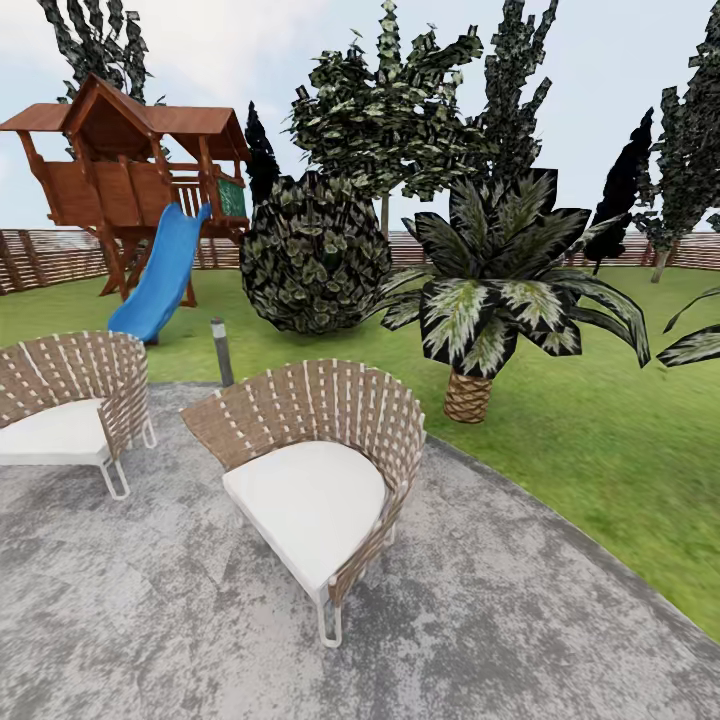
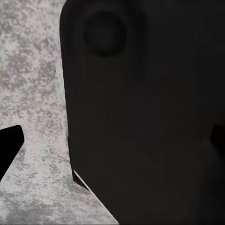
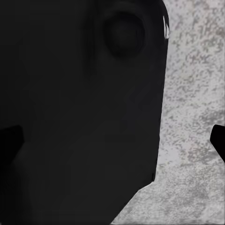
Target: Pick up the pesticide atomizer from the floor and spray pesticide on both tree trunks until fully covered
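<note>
You are looking at the green lawn (image 1: 600, 440) of the garden, past a grey patio (image 1: 150, 620). A brown fence (image 1: 50, 255) rings the lawn. On the patio stand two woven chairs (image 1: 310, 470). Beyond the chairs are a blue slide (image 1: 160, 275), a round bush (image 1: 315, 255) and a short palm (image 1: 490, 290). Dark robot body (image 2: 150, 117) blocks both wrist views, so you cannot tell if either arm's fingers are open or closed.

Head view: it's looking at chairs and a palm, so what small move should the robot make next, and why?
Probably drive off the grey patio toward the lawn, steering right of the near chair. No sprayer or thick bare trunk is in sight yet, and both wrist views look down at paving past dark robot bodywork, so there is nothing here to grasp.
</note>
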